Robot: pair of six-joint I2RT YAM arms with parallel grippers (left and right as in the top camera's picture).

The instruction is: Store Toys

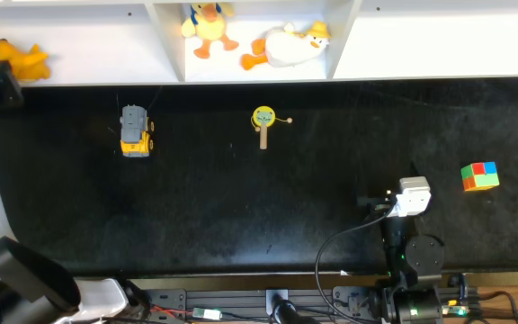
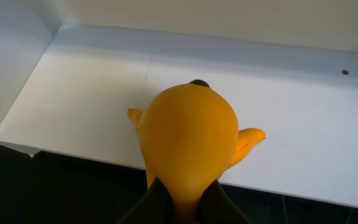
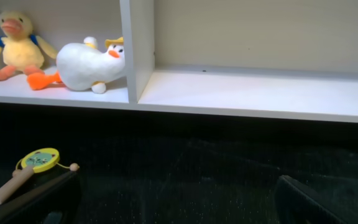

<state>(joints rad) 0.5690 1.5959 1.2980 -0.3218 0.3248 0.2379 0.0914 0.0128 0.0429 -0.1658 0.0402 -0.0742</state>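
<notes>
While the left gripper (image 2: pixel 182 194) pinches the orange toy (image 2: pixel 188 140) at the white shelf (image 2: pixel 309 140), the right gripper (image 3: pixel 174 200) hangs above the black table (image 3: pixel 197 165). Its fingers are open.

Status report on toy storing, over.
Left gripper shut on orange toy at left white shelf compartment. Right gripper open above black mat. No obstruction seen.

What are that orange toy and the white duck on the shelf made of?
Orange toy: probably rubber or soft plastic, since its skin looks smooth and seamless with a dull sheen. White duck: stuffed plush fabric, since its surface looks matte and fuzzy and its shape is soft and slumped.
</notes>
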